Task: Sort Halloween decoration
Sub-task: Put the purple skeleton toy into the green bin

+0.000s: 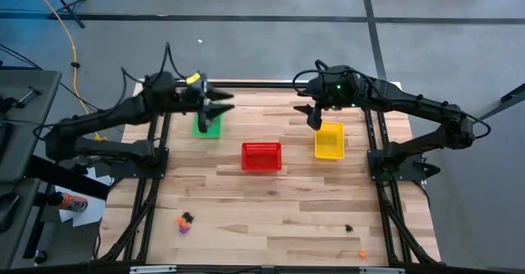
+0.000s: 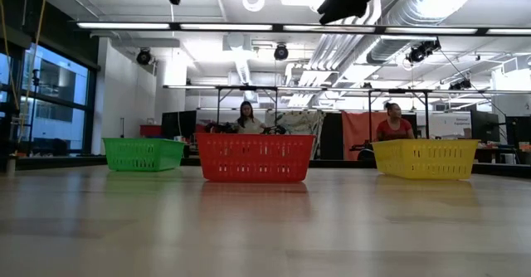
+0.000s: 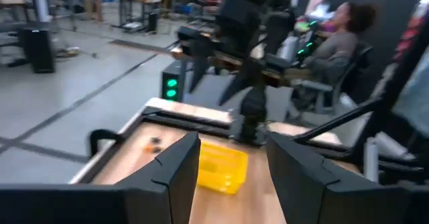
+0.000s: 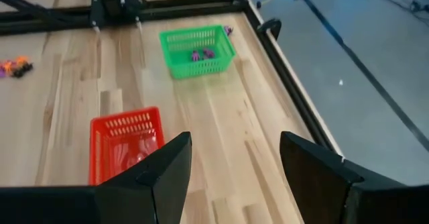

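The Halloween decoration is scattered. Purple trinkets (image 4: 201, 54) lie inside the green basket (image 1: 207, 125), and one small piece (image 4: 228, 31) lies on the table just beyond it. An orange, purple and black cluster (image 1: 184, 221) sits near the table's front left. A black trinket (image 1: 349, 227) and an orange one (image 1: 362, 255) lie at the front right. My left gripper (image 1: 223, 103) hovers open and level above the green basket with nothing between its fingers. My right gripper (image 1: 314, 121) hangs open and bare over the yellow basket's (image 1: 329, 140) far left corner.
A red basket (image 1: 261, 156) stands mid-table between the green and yellow ones. Black frame rails (image 1: 156, 184) run along the table's left and right sides. In the low view, people sit at desks (image 2: 246, 118) beyond the far edge. Bare wood (image 1: 271, 216) lies in front of the baskets.
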You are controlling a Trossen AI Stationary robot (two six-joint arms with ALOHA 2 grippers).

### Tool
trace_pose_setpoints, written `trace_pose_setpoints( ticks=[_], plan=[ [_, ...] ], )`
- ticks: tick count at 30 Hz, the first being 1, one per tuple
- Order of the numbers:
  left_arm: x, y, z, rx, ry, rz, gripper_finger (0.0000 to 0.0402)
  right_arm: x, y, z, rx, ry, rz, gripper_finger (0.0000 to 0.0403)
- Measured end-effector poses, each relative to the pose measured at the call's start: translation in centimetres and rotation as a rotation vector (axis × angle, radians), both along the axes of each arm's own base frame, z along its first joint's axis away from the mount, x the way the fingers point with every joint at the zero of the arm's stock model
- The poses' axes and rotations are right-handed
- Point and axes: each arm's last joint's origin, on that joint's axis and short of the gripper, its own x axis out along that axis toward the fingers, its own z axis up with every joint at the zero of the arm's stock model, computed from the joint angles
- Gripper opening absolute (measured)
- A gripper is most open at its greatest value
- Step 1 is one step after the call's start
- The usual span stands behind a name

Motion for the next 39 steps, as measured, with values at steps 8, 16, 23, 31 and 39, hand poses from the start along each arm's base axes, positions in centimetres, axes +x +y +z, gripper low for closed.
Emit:
trace_pose_setpoints(
  ticks=[8, 16, 23, 31, 39],
  plan=[
    [0.9, -1.6, -2.1, -0.073, -0.117, -0.081, 0.0157, 0.0, 0.0, 0.0, -0.002, -0.007, 0.000, 0.0222],
    [1.0, -1.8, -2.4, -0.124, -0.096, -0.038, 0.0156, 0.1, 0.0, 0.1, 0.005, -0.018, -0.007, 0.0222],
    [0.5, 1.5, -1.4, -0.176, 0.084, 0.265, 0.0156, 0.1, 0.0, 0.1, 0.011, -0.020, -0.011, 0.0222],
    [-1.0, 11.3, -0.3, -0.192, 0.668, 0.761, 0.0156, 0.1, 0.0, 0.2, 0.009, -0.024, -0.011, 0.0222],
    [-3.2, 20.4, -6.3, -0.730, 0.668, 1.207, 0.0156, 0.1, 0.0, 0.2, 0.051, -0.038, -0.040, 0.0222]
  ],
)
